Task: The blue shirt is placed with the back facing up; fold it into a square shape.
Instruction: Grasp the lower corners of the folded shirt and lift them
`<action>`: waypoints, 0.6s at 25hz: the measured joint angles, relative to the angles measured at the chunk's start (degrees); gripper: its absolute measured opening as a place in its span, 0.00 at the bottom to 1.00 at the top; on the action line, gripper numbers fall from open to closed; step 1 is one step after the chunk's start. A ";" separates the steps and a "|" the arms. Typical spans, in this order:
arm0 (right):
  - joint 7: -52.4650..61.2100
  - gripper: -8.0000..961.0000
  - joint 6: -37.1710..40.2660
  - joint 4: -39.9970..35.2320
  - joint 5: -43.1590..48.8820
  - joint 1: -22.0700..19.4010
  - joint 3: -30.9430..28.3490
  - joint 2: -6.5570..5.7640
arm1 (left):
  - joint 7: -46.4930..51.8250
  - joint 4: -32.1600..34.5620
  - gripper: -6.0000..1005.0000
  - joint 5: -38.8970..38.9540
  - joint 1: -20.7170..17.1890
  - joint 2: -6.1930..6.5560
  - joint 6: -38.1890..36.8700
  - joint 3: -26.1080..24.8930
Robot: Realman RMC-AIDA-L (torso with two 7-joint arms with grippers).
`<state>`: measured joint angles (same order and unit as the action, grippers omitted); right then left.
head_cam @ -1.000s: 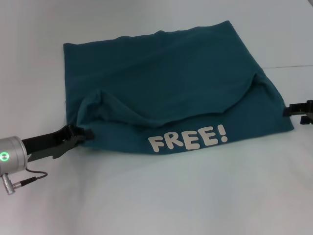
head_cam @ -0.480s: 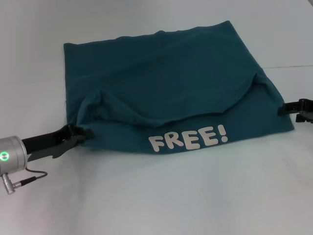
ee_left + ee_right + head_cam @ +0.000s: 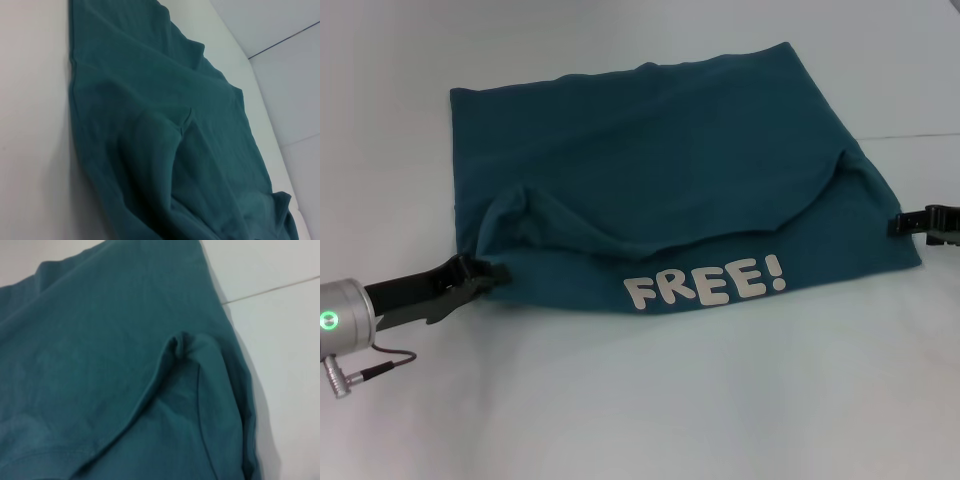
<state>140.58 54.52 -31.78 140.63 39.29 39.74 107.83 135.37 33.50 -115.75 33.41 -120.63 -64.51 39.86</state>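
The blue shirt [image 3: 660,200] lies spread on the white bench [image 3: 650,400], already doubled: its near part is turned back over the rest, so the white "FREE!" lettering [image 3: 705,282] shows along the near folded edge. A curved hem runs just beyond the lettering, and the cloth puckers at both of its ends.

The left tool [image 3: 492,271] sits low at the shirt's near-left corner, touching the fabric where it bunches; it seems pressed together on the edge, probably to carry that corner into the next fold. The right tool [image 3: 900,224] is at the shirt's right edge, level with the lettering, apparently to take the matching side; whether it is spread or pinching, I cannot tell.
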 joint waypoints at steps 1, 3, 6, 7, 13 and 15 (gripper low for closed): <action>0.00 0.73 -0.40 0.08 0.00 0.00 0.26 0.14 | -0.02 0.00 0.02 0.00 -0.07 -0.02 0.00 -0.06; 0.00 0.73 -0.81 0.20 0.00 0.00 0.36 0.34 | -0.07 0.00 0.02 0.00 -0.20 -0.04 0.00 -0.13; -0.03 0.73 -1.34 0.43 0.00 0.00 0.99 0.76 | -0.08 0.00 0.02 0.00 -0.26 -0.04 0.00 -0.16; -0.04 0.73 -1.56 0.43 0.00 0.00 1.26 0.96 | -0.10 -0.03 0.02 0.00 -0.28 -0.04 0.00 -0.16; -0.01 0.73 -2.82 0.58 0.00 0.03 2.95 1.82 | -0.18 -0.07 0.02 0.00 -0.29 -0.04 -0.01 -0.12; 0.11 0.73 -3.01 0.60 0.00 0.08 3.47 1.89 | -0.22 -0.15 0.02 0.00 -0.35 -0.06 0.00 -0.13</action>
<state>140.69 51.50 -31.17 140.63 39.37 43.21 109.72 135.14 33.35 -115.75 33.06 -120.69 -64.51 39.73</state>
